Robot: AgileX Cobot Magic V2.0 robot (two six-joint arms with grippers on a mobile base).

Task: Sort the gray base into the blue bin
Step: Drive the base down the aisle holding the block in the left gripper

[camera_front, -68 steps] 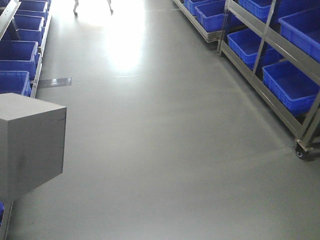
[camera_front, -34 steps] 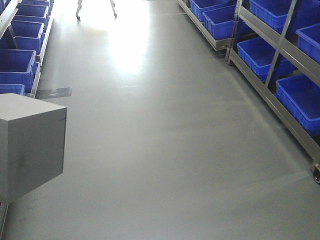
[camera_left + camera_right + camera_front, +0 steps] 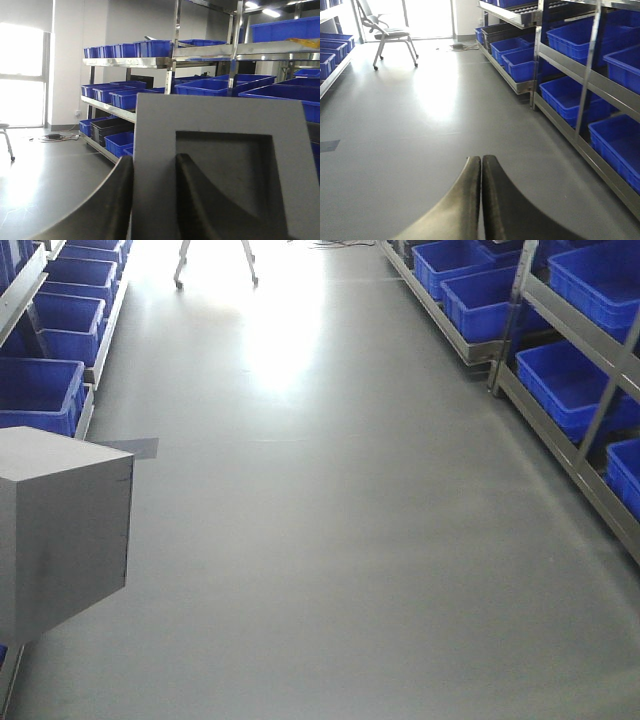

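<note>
**Gray base held in the left end effector, out in the aisle between the bin racks**

In the left wrist view, the left end effector pinches the gray base. One dark finger lies against the block's outer left side. The other finger sits inside the shallow square recess, so one wall of the block is clamped between them. The recessed face is turned toward that camera and fills most of its lower half.

In the front view the same block shows large at the left edge, with a plain top and plain sides. It is up off the floor and in none of the crates.

The right end effector has its two fingers pressed together along their length, with nothing between them. It points down the aisle.

Beyond both arms the smooth gray floor runs ahead, with a dark strip of tape just past the block on the left. Metal racks line both sides of the aisle. The left rack and the right rack each carry rows of blue bins on several levels. The nearest left bin sits just behind the held block. Which bin the task means cannot be told.

A dark bin stands among the blue ones on the far right rack. At the far end of the aisle stands a chair, before a bright window whose glare shines on the floor.
</note>
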